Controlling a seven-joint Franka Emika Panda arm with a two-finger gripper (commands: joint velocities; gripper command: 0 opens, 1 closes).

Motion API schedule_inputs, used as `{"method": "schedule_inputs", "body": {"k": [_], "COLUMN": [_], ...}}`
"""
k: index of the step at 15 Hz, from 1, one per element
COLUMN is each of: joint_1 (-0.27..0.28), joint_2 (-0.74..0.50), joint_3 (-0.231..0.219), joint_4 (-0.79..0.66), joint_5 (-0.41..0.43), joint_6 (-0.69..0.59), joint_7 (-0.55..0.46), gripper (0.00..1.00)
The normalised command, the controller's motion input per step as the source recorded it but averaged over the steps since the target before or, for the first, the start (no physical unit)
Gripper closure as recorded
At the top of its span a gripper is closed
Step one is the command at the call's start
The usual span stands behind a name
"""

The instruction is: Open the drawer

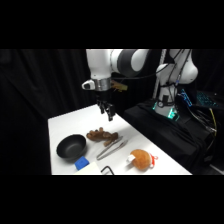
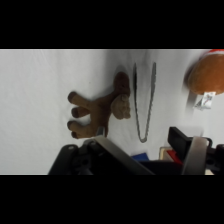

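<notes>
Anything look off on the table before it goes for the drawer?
Mostly tidy. The drawer is nearly out of the side view: only its black loop handle shows at the bottom edge. The brown plush toy lies flat beside the metal tongs. The gripper hangs above the plush, not near the handle.

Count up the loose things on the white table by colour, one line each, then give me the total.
Black: 1, round bowl
Blue: 1, small block
Brown: 1, plush toy
Silver: 1, metal tongs
Orange: 1, plush toy
Total: 5
</notes>
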Motion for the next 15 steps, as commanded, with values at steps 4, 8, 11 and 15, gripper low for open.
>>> {"method": "schedule_inputs", "body": {"k": [4,8,11,15], "joint_1": [0.011,0.078,0.092,0.087], "joint_2": [-0.02,-0.1,-0.01,0.11], "joint_3": [0.066,0.105,0.093,0.062], "joint_4": [0.01,0.01,0.1,0.16], "joint_5": [-0.064,-0.077,-0.108,-0.194], "joint_6": [0.12,0.12,0.1,0.26], "joint_7": [0.15,0.22,0.24,0.31], "gripper": [0.0,0.0,0.0,0.0]}}
